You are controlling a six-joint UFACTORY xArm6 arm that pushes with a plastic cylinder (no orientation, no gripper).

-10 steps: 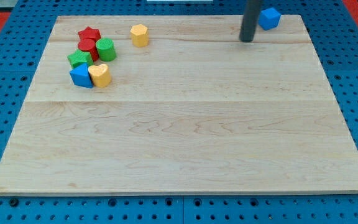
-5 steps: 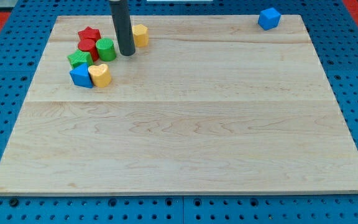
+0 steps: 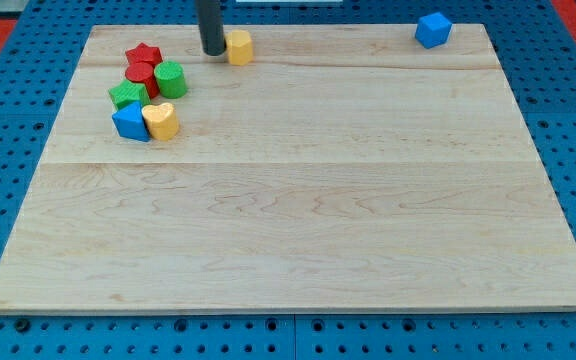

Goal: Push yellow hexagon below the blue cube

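Observation:
The yellow hexagon [image 3: 239, 47] lies near the board's top edge, left of centre. My tip [image 3: 212, 50] stands right against its left side, touching or nearly touching it. The blue cube [image 3: 432, 29] sits at the board's top right corner, far to the right of the hexagon.
A cluster sits at the upper left: a red star [image 3: 144, 54], a red block [image 3: 140, 74], a green cylinder [image 3: 170, 79], a green block [image 3: 126, 96], a blue block [image 3: 128, 122] and a yellow heart [image 3: 160, 120]. The wooden board [image 3: 298, 200] lies on blue pegboard.
My tip crossed from beside the blue cube to the left, then went up to the hexagon's left side. The yellow hexagon has shifted a little right and up.

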